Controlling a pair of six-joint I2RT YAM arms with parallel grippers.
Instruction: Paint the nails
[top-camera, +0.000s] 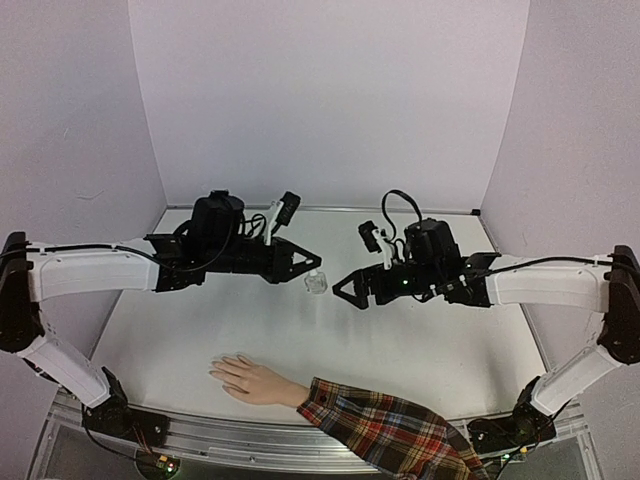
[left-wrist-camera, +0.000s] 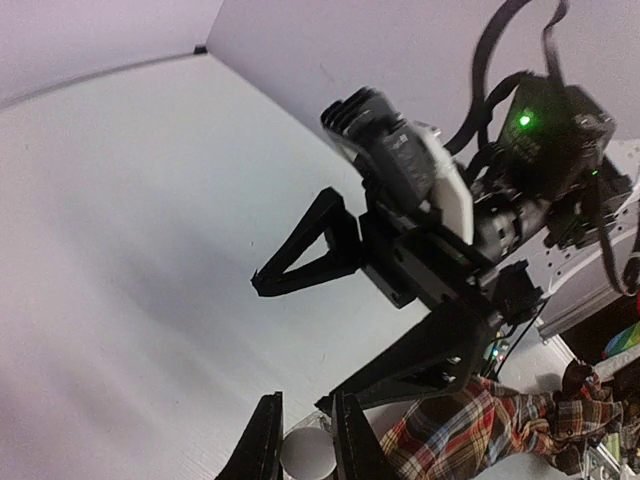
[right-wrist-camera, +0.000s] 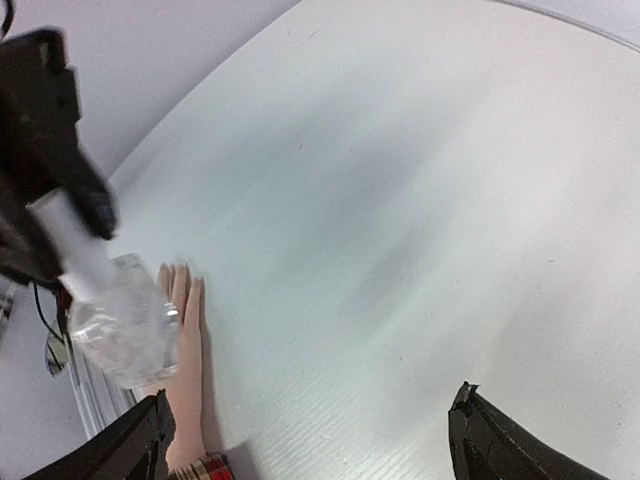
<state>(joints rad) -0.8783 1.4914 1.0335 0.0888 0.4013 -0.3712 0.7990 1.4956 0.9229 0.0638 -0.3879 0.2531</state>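
My left gripper (top-camera: 312, 270) is clamped on a small clear bottle (top-camera: 316, 284) at the middle of the top view. In my left wrist view the two fingers press either side of its white cap (left-wrist-camera: 308, 455) at the bottom edge. In my right wrist view the bottle sits at the left edge, tilted and blurred. I cannot tell whether it touches the table (top-camera: 200, 320), and I can read no label or writing on it.

My right gripper (top-camera: 338, 291) is spread wide with nothing between its fingers, just right of the bottle and pointing at it. A green light (left-wrist-camera: 523, 120) glows on that arm at the upper right of my left wrist view.

The mannequin hand (top-camera: 252, 380) lies palm down on the table at the lower middle of the top view, fingers pointing left, well apart from both my grippers. Its red plaid sleeve (top-camera: 385, 430) runs off toward the lower right. The nails (top-camera: 214, 371) tip those fingers at the left end of the hand. They are too small for me to make out their colour.
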